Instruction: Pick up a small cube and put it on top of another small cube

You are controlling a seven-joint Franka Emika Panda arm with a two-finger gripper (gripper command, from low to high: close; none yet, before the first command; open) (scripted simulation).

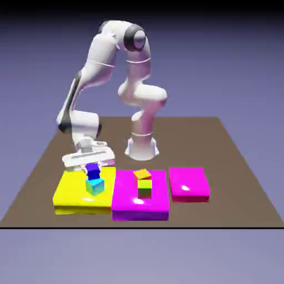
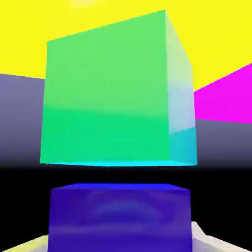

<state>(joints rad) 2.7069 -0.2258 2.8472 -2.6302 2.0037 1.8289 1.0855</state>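
Dark blue with a purplish tint, a small cube (image 1: 92,171) sits at the fingers (image 1: 94,165) of a white robot arm (image 1: 102,57) in the exterior view, directly above a cyan-topped cube (image 1: 95,186) over a yellow block (image 1: 71,201). The hand view shows the blue cube large at the bottom edge, with pale parts of the fingers at either side; whether they are clenched on it or released, one cannot tell. In that view a narrow dark gap separates it from the second cube, whose broad face glows green. The blue cube looks slightly tilted in the exterior view.

Toward the exterior view's right, a magenta-purple block (image 1: 123,197) carries a green cube with a dark base (image 1: 145,189), an orange-yellow cube (image 1: 142,174) just behind it. A pink block (image 1: 189,181) lies farther right on the brown table (image 1: 222,213).
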